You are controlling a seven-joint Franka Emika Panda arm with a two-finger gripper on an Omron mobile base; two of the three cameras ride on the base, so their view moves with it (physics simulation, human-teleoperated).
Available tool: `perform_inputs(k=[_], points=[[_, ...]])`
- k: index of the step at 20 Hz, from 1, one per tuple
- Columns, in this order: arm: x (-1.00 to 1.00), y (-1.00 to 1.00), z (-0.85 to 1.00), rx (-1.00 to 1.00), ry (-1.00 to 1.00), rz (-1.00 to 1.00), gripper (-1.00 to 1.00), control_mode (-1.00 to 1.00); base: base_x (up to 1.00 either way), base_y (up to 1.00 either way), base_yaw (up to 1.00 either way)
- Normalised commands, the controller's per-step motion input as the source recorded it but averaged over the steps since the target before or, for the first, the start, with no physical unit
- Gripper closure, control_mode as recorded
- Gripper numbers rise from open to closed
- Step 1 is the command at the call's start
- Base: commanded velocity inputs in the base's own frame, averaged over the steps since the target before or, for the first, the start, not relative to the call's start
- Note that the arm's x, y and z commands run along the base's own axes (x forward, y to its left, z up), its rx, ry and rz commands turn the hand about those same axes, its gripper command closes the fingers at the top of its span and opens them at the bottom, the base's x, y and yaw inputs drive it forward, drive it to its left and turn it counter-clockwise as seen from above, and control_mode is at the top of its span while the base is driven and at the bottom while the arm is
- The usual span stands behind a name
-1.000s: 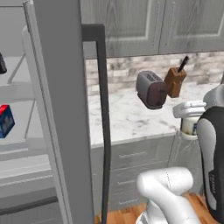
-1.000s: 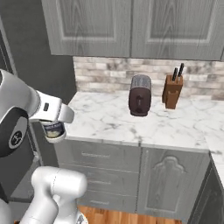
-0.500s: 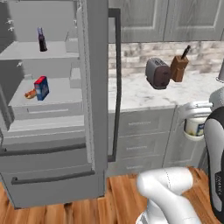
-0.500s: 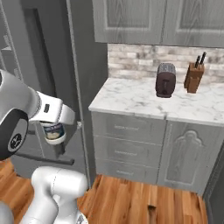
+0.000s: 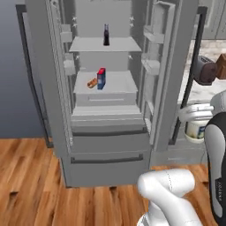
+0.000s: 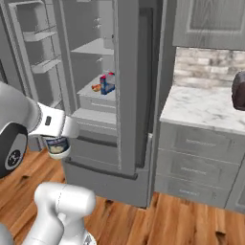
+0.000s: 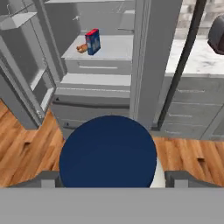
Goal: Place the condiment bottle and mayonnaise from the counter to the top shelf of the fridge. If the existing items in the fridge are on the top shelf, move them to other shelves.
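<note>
The whole scene has swung round since a moment ago: the base has turned from the marble bench [image 6: 206, 107] to face the open grey fridge [image 5: 106, 88], so delivery looks close. The claw [image 7: 109, 175] is clamped on the squat white mayonnaise jar [image 6: 57, 146], its dark blue lid towards the camera, at six o'clock below the shelves. The top shelf [image 5: 88, 45] already carries a dark slim bottle [image 5: 106, 34].

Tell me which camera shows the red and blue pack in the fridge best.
The hand view: the red and blue pack stands unobstructed on a lower shelf. The left base view shows it farther off; the right base view shows it small, beside the door edge.
</note>
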Motion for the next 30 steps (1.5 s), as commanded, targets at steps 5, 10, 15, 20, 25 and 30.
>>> perform_inputs(k=[5, 10, 15, 20, 25, 30], points=[[0.00, 0.00, 0.00, 0.00, 0.00, 0.00, 1.00, 1.00, 0.99, 0.96, 0.02], [0.00, 0.00, 0.00, 0.00, 0.00, 0.00, 1.00, 1.00, 0.93, 0.24, -0.04], [0.00, 0.00, 0.00, 0.00, 0.00, 0.00, 1.00, 1.00, 0.30, -0.47, -0.17], [0.00, 0.00, 0.00, 0.00, 0.00, 0.00, 1.00, 1.00, 0.43, 0.11, -0.06], [0.00, 0.00, 0.00, 0.00, 0.00, 0.00, 1.00, 1.00, 0.72, 0.39, 0.00], [0.00, 0.00, 0.00, 0.00, 0.00, 0.00, 1.00, 1.00, 0.81, 0.48, 0.00]])
